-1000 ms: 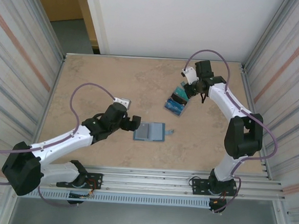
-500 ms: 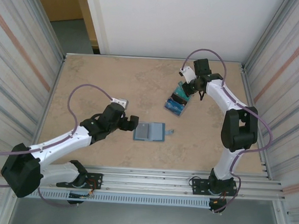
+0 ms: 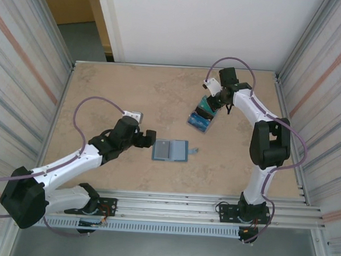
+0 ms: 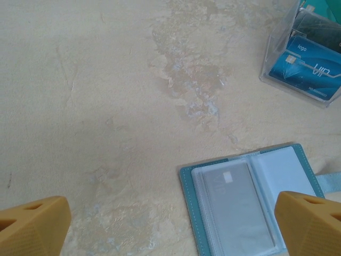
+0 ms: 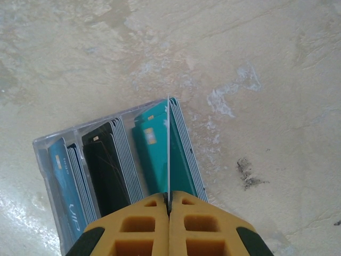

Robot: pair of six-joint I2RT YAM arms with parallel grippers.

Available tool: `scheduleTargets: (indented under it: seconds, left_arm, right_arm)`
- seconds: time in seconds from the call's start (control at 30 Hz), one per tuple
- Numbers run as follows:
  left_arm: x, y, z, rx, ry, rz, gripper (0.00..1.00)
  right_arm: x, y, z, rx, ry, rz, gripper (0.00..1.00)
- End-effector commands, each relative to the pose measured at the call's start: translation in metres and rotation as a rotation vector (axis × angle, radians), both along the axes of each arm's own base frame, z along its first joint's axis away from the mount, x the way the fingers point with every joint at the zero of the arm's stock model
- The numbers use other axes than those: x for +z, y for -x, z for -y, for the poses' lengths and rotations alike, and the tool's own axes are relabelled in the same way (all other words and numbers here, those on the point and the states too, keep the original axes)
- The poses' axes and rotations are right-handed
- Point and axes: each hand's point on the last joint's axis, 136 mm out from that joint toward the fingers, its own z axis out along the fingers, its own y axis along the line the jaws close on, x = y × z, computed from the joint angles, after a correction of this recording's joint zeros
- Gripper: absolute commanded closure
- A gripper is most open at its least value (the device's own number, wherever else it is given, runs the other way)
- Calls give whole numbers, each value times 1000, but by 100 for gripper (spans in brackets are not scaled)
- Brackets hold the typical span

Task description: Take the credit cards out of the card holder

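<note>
**Right jaws pinch a card over the tray; holder lies open**

The card holder [image 3: 170,150] lies opened flat near the middle of the worktop [image 3: 114,95], pale lining up, its small tab pointing right. In the left wrist view a grey card [image 4: 234,208] sits in the sleeve of its left panel. The left gripper [image 3: 150,139] is just left of the holder, its jaws spread wide with nothing between them. Further back and to the right stands a clear tray [image 5: 74,129]. It holds the credit cards [image 5: 106,170] in three upright stacks: blue, black and teal. The right gripper [image 5: 169,205] is over the teal stack, its jaws pressed together on a thin card [image 5: 168,149] seen edge-on (its colour cannot be told). The card's far edge reaches the tray's rim.
</note>
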Motion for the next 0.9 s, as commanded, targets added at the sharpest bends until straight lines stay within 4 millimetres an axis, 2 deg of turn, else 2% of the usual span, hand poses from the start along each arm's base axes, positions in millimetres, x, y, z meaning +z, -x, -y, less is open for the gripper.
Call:
scheduleTargets:
  seconds: [0.0, 0.23, 0.53, 0.7, 0.87]
  left_arm:
    - [2, 2, -1, 5, 32, 5, 1]
    - [1, 2, -2, 6, 26, 3, 1]
    - [1, 1, -3, 8, 28, 2, 1]
    - [1, 2, -3, 8, 27, 2, 1]
    - [1, 2, -4, 9, 25, 1, 1]
  right_arm:
    - [-5, 0, -1, 30, 6, -31, 100]
    - [-5, 2, -5, 42, -7, -47, 99]
    - [-5, -2, -6, 42, -3, -55, 79]
    - [-1, -2, -7, 39, -6, -47, 78]
    - [13, 0, -11, 34, -43, -31, 78]
